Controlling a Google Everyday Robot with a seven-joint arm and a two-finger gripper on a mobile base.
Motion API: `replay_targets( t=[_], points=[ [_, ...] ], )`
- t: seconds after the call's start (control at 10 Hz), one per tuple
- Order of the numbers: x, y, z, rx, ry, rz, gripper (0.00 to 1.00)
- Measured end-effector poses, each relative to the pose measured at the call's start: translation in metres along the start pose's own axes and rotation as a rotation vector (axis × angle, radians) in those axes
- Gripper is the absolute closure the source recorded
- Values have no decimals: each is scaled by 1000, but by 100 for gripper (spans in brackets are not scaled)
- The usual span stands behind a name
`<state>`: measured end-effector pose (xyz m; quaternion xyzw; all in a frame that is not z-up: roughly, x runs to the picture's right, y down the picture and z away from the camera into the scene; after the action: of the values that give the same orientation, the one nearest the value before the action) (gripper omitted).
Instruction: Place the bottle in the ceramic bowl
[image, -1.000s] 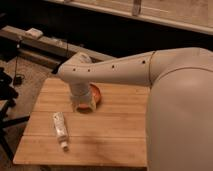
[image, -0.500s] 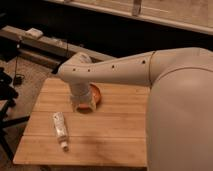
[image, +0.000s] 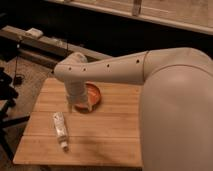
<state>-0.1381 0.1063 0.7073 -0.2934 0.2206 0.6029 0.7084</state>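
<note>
The white tube-like bottle (image: 60, 129) lies flat on the wooden table (image: 110, 132), near the front left, with its narrower cap end toward the front edge. The orange-brown ceramic bowl (image: 94, 95) sits at the table's middle back, its left part hidden by my arm. My gripper (image: 78, 104) hangs at the end of the white arm, high above the bowl's left rim, behind and to the right of the bottle and apart from it. Nothing shows in the gripper.
My large white arm (image: 165, 100) fills the right side and covers the table's right part. A dark bench with a small pale box (image: 35, 33) runs behind the table. Dark stand legs (image: 7, 115) are on the floor at the left.
</note>
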Motion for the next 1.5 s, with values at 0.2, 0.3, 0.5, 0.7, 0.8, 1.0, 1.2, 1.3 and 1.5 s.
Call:
replay_targets(
  t=[0.2,0.3,0.5,0.7,0.8,1.0,1.2,1.3,1.5],
  points=[
    [2,39,9,-23,18,-90,35],
    [6,53,16,-36,30,-127,35],
    [11,69,29,-39,49,-184,35],
    [23,91,47,-27,67,-237,35],
    [30,101,58,-19,76,-256,35],
    [36,112,71,-9,93,-282,35],
    [38,115,82,4,107,-300,35],
    [37,119,88,14,114,-318,35],
    [31,123,96,29,119,-341,35]
  ],
)
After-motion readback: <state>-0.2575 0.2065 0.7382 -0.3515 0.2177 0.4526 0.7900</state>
